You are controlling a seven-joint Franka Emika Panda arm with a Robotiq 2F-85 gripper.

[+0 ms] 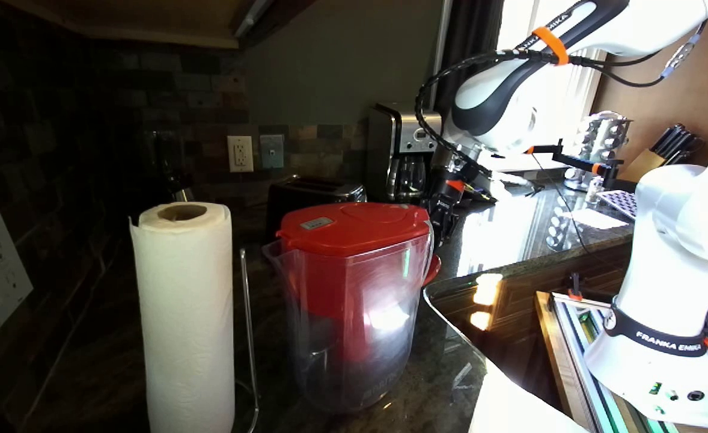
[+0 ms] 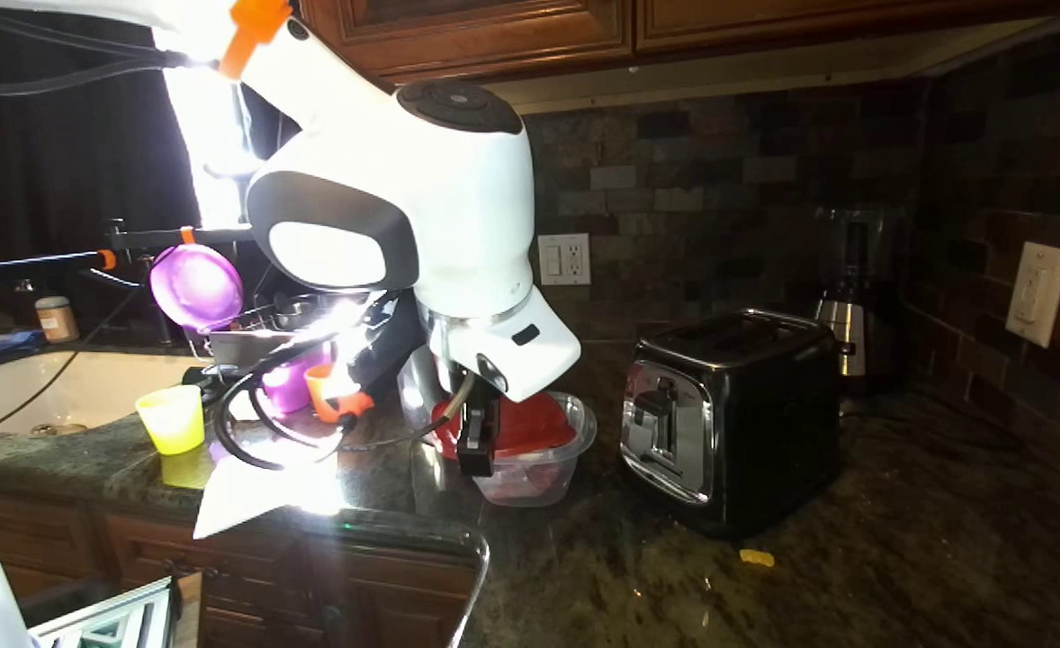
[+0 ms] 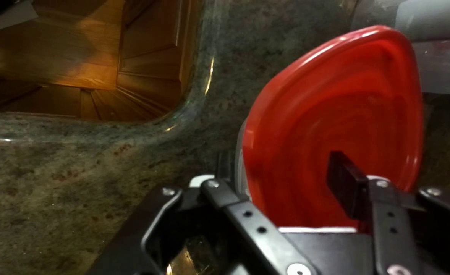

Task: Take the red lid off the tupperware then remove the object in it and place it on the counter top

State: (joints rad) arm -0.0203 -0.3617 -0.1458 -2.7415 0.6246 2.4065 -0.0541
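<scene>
So the red lid (image 3: 324, 122) sits kinda crooked over the clear tupperware (image 2: 530, 483), whose rim pokes out past it, all on the dark bench (image 3: 95, 183) near the toaster (image 2: 732, 423). My claw (image 3: 282, 164) is spread apart across the lid's edge, one finger on the outside and the other over the red; can't tell if either actually touches. I'd guess the lid is light and a bit bendy, glossy enough to slip. I'd pinch that lipped edge rather than the flat middle, and lift slow, since the tupperware looks light enough to tag along.
</scene>
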